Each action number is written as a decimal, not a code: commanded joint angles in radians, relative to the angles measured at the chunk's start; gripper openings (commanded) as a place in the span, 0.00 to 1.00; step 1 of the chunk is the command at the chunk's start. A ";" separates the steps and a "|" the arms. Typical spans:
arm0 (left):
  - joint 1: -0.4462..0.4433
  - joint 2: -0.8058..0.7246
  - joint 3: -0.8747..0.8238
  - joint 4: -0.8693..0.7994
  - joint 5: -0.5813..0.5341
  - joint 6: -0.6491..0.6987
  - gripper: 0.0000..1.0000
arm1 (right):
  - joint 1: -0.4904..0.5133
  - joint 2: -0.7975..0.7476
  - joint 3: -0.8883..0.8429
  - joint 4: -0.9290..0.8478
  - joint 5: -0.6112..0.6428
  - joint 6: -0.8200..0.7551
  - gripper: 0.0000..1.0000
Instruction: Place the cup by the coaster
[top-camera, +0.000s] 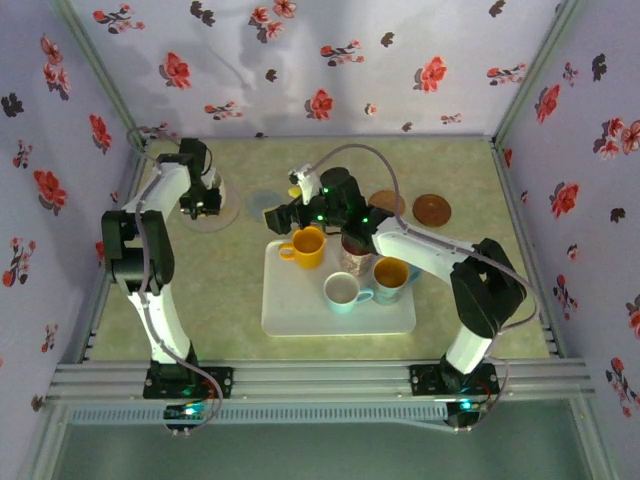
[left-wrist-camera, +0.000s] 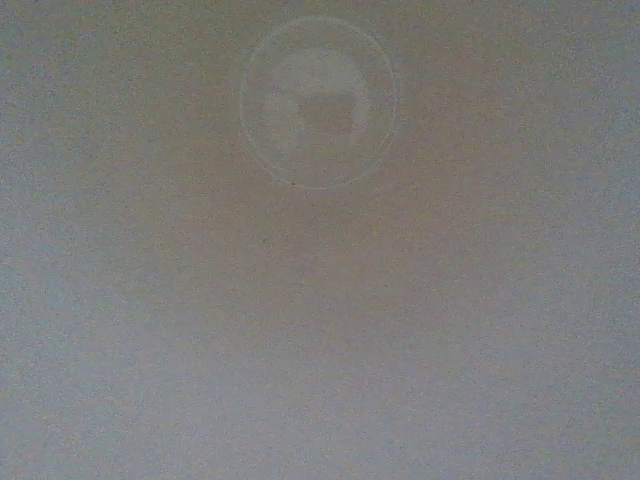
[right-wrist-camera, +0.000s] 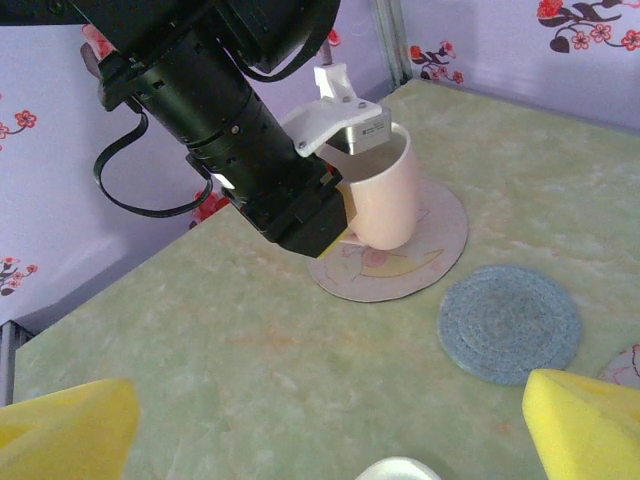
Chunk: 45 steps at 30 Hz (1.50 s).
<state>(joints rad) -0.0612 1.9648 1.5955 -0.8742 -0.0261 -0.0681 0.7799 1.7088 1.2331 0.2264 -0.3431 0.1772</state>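
Tabletop: green marbled, floral walls around | left gripper: clamped on pink cup, on coaster left of white tray | right gripper: released, beyond tray.

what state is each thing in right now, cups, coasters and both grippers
pink cup, upright on the pale coaster
pale coaster, flat, under the pink cup
blue coaster, flat, bare
left gripper, shut on the pink cup's handle
right gripper, open, holding nothing
yellow mug, upright on the tray
white mug, upright on the tray
tray, flat, carrying mugs
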 joint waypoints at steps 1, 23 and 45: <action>0.019 0.004 0.042 0.060 -0.021 0.000 0.00 | 0.008 0.017 0.039 -0.021 -0.010 0.004 1.00; 0.040 0.069 0.048 0.032 -0.048 0.023 0.16 | 0.008 0.014 0.047 -0.047 0.027 0.005 1.00; 0.043 0.029 0.031 0.015 -0.047 0.031 0.58 | 0.010 0.021 0.068 -0.064 0.050 0.020 1.00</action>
<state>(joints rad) -0.0307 2.0296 1.6207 -0.8387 -0.0570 -0.0448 0.7803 1.7168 1.2655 0.1738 -0.3237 0.1852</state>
